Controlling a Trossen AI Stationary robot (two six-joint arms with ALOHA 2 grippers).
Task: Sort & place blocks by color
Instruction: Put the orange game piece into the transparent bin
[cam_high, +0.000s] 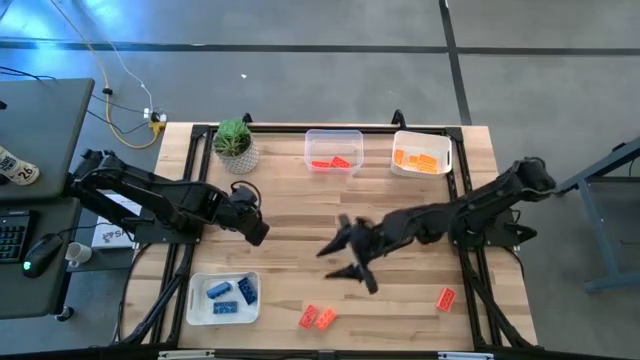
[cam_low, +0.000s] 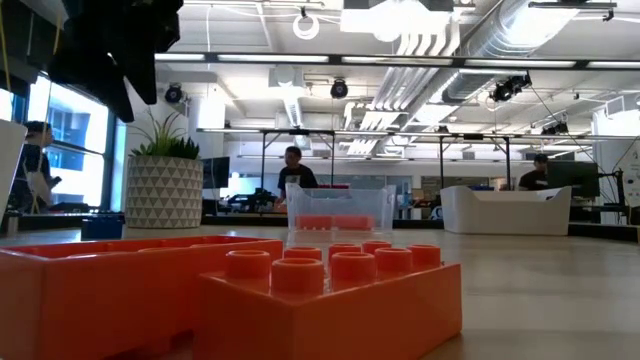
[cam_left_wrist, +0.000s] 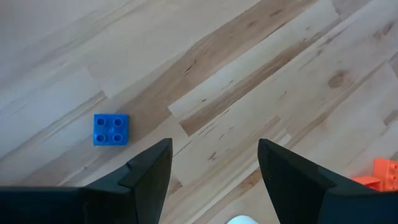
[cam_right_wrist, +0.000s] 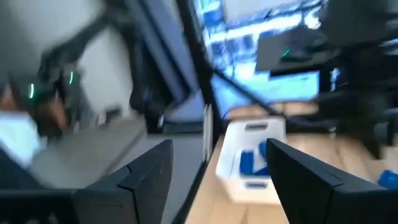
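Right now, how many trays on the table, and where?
3. Clear tray at the far edge, centre, holding red blocks; white tray to its right, holding orange blocks; white tray near the front left corner, holding blue blocks. None looks hidden in the high view.

Two black jointed arms; gripper (cam_left_wrist: 214, 177) fingers dark, angular.

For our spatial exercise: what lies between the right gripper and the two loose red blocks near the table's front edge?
In the high view, only bare wood separates the right gripper from the red blocks.
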